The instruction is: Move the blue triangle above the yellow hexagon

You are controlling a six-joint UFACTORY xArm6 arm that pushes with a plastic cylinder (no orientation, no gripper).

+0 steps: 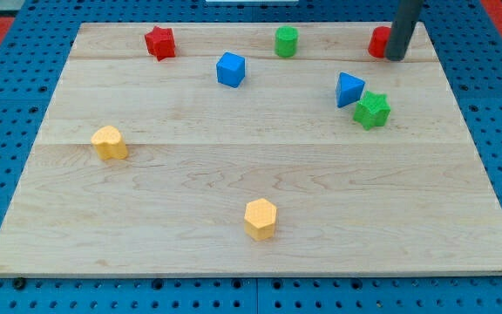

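Nothing is touched by my tip (396,58), which has no jaws to grip, parked beside the red block (377,42), up-right of the blue triangle (349,89) for shoving it toward the yellow hexagon (261,218).

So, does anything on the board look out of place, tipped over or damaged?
Nothing stands out. All blocks sit flat on the wooden board. The blue triangle touches the green star, and my tip partly hides a red block.

Eight blocks are counted on the wooden board (234,174); two are red, a star (159,42) and a partly hidden block (377,41). Two are blue, a cube (231,69) and a triangle (349,89); two are green, a cylinder (286,41) and a star (372,109); two are yellow, a hexagon (261,218) and another block (109,142); that makes eight.

Eight blocks are counted in all.
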